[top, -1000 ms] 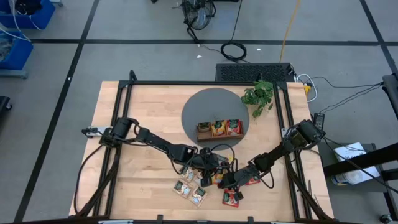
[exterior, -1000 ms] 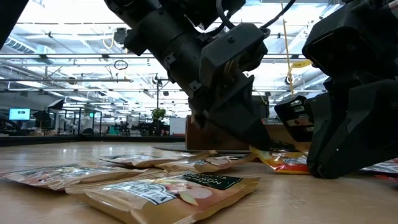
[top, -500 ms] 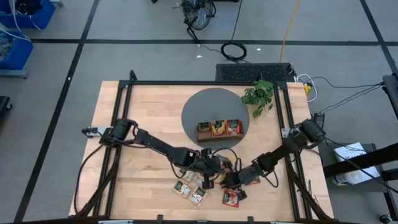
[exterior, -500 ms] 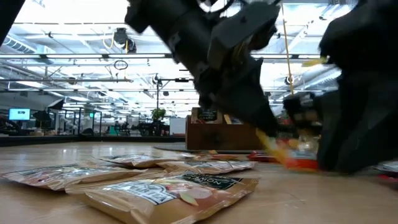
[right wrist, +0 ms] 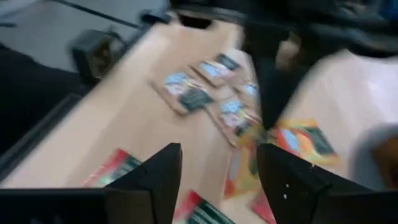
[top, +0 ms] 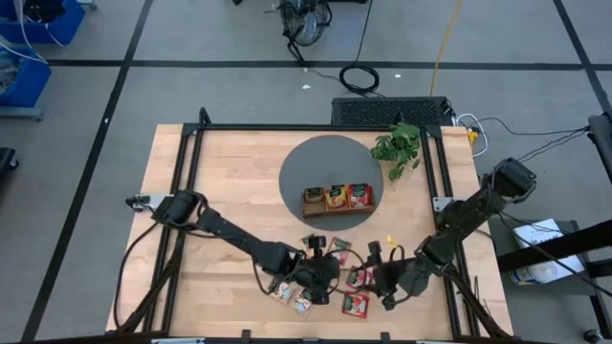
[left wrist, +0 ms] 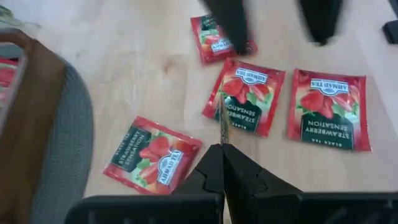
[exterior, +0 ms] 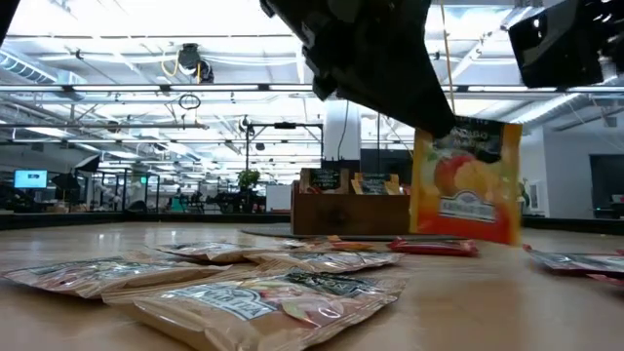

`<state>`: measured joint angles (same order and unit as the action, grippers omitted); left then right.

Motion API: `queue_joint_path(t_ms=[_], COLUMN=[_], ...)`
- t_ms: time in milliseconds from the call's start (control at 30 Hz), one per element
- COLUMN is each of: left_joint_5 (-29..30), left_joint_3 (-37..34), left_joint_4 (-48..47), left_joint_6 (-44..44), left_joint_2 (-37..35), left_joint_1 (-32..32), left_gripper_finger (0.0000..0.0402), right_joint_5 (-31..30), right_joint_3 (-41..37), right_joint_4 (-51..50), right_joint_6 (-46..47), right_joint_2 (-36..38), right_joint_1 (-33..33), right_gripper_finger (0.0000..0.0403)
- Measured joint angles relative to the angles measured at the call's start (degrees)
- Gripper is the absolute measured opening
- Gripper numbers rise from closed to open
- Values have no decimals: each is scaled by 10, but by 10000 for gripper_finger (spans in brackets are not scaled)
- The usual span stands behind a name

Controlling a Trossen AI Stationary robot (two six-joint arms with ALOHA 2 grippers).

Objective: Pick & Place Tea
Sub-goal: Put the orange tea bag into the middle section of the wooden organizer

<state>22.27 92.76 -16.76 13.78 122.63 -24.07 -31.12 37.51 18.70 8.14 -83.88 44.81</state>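
The left gripper (top: 318,274) is near the front edge of the table (top: 220,182), raised off the surface, with its fingers (left wrist: 222,168) clenched on the top edge of an orange packet (exterior: 466,180). In the low view this packet hangs upright, clear of the tabletop. In the left wrist view it shows edge-on as a thin strip rising from between the closed fingertips. The right gripper (top: 380,272) is just beside the left one, toward the right edge of the table, and its fingers (right wrist: 155,177) stand apart with nothing between them. Red packets (left wrist: 245,96) lie flat on the wood between and around the two grippers; the left wrist view shows four of them, two lying side by side and close together. One of these four (top: 355,304) lies near the front edge, below the grippers. Beige packets (exterior: 268,302) lie in a loose cluster near the front edge, on the left side of the left gripper, some overlapping. A wooden tray (top: 337,198) sits on a round grey mat (top: 306,162) toward the back of the table and holds packets standing upright in its three compartments. A plant (top: 397,145) stands at the back right, beside the mat.
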Motion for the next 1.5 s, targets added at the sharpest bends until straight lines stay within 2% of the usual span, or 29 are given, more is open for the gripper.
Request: queue_joint_path(t_ms=[133,567,767,1067,1267,1500], left_joint_5=[28,29,29,29,29,29], left_joint_3=[2,2,2,2,2,2], left_joint_4=[8,7,7,7,7,8], left_joint_6=[0,14,14,14,12,-28], left_joint_2=[0,0,0,0,0,0], left_joint_1=[-10,-11,-11,-11,-10,-12], left_gripper_finger=[2,2,2,4,9,56], right_joint_5=[-4,-3,43,60,61,59], right_joint_3=[0,0,1,1,1,1], right_joint_4=[-7,0,-4,-11,-22,-27], right_joint_6=[18,19,21,6,7,8], right_joint_2=[-6,-23,-23,-23,-23,-23], right_joint_1=[-3,-62,-83,-85,-91,-92], right_gripper_finger=[196,192,141,11,2,1])
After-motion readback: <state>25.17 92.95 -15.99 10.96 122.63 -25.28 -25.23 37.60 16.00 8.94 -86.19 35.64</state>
